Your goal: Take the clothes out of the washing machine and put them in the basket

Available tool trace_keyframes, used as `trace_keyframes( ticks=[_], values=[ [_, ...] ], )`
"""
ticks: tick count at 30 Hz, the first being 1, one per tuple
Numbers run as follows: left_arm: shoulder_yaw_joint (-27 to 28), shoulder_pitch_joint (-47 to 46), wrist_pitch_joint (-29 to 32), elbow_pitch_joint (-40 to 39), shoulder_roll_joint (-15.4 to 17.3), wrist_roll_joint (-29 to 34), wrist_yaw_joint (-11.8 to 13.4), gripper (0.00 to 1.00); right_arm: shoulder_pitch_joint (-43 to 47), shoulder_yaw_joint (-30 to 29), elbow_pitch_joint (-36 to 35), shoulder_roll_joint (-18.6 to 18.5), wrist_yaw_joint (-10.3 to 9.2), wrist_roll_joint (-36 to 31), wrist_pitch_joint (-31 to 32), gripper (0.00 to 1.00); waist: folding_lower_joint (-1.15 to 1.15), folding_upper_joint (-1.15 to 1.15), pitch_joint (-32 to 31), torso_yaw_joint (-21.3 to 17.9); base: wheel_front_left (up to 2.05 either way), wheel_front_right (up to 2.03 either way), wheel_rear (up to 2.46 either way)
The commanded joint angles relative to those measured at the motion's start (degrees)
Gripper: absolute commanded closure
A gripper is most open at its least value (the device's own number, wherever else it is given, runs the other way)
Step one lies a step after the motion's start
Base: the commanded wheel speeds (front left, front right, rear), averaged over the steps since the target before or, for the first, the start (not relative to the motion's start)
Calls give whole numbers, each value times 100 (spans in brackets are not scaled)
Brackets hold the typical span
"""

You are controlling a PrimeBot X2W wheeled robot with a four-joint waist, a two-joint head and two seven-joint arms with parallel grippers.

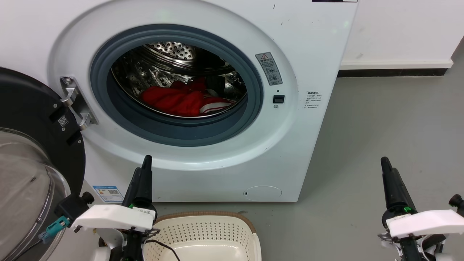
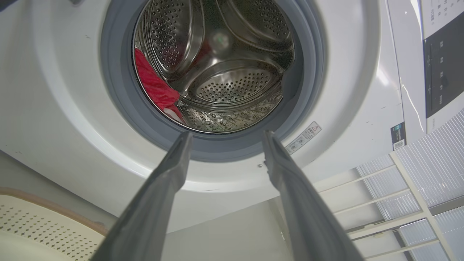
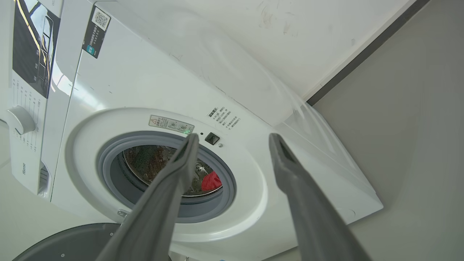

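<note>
The white washing machine (image 1: 319, 43) stands with its round opening uncovered. Red clothes (image 1: 181, 100) with a white-striped part lie at the bottom of the steel drum, also seen as red clothes (image 2: 154, 83) and clothes (image 3: 211, 181). The cream basket (image 1: 203, 235) with a brown rim sits on the floor just below the machine's front; a corner of the basket (image 2: 36, 224) shows beside my left fingers. My left gripper (image 1: 142, 165) is open and empty, low in front of the opening (image 2: 227, 133). My right gripper (image 1: 386, 161) is open and empty over the floor to the right (image 3: 235, 136).
The black-rimmed glass door (image 1: 32, 145) hangs swung open at the left, close to my left arm. Grey floor (image 1: 380, 127) stretches to the right of the machine, up to a white wall with a dark skirting strip (image 1: 395, 72). A thin black cable (image 1: 163, 246) crosses the basket's near corner.
</note>
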Motion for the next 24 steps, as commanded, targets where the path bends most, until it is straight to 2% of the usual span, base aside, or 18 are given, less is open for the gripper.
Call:
trace_keyframes(
  ticks=[1, 12, 24],
  values=[
    [-65, -164, -73, -73, 16, 322, 26, 0, -17, 36, -123, -4, 1, -301, -81, 0, 0, 0, 0, -3, 0, 0, 0],
    [-254, -222, -288, 23, 17, 1434, 154, 0, 33, 139, -36, -3, 1, -1442, -297, 0, 0, 0, -11, -6, 0, 0, 0],
    [-422, -252, -495, 161, 18, 2358, 233, 0, 101, 144, 56, -2, 1, -2478, -505, 0, 0, 0, -37, -4, 0, 0, 0]
  ],
)
